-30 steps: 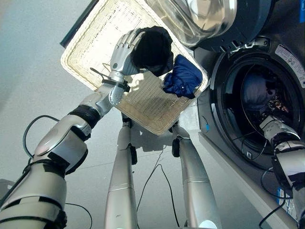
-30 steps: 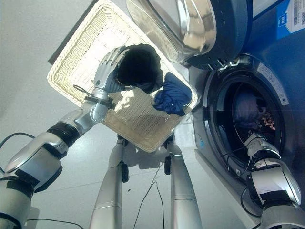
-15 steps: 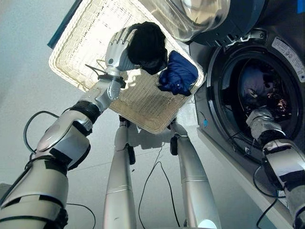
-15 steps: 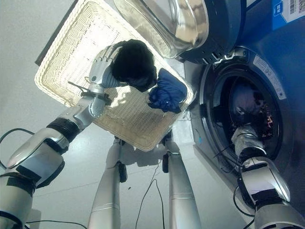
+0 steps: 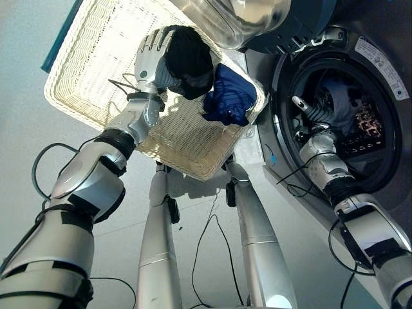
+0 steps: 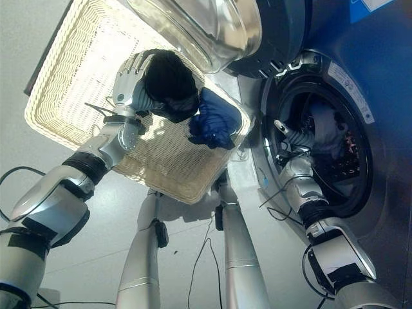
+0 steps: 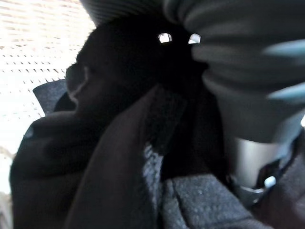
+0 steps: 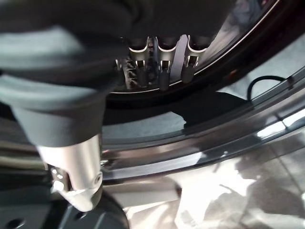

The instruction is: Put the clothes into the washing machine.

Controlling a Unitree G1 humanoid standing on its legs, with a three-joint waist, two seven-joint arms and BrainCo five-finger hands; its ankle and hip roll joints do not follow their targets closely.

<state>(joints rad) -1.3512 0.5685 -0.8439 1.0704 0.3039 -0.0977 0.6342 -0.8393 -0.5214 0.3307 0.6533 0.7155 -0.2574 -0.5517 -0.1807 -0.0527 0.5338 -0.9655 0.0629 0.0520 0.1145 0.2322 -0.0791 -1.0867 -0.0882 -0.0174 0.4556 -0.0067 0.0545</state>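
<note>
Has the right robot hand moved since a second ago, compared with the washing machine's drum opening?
Yes. The right robot hand has pulled back from deep inside the round dark drum opening to its rim.

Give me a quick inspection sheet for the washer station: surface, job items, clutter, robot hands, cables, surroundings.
Surface: pale grey floor; wicker basket beside the washing machine.
Job's things: black garment and blue garment in the basket; more laundry already in the drum; door open.
Clutter: nothing seen.
Robot hands: left robot hand open on the black garment in the basket; right robot hand at the drum opening, fingers relaxed, holding nothing.
Cables: nothing seen apart from the robot's own.
Surroundings: dark edge at the basket's far side, cannot tell what it is.
</note>
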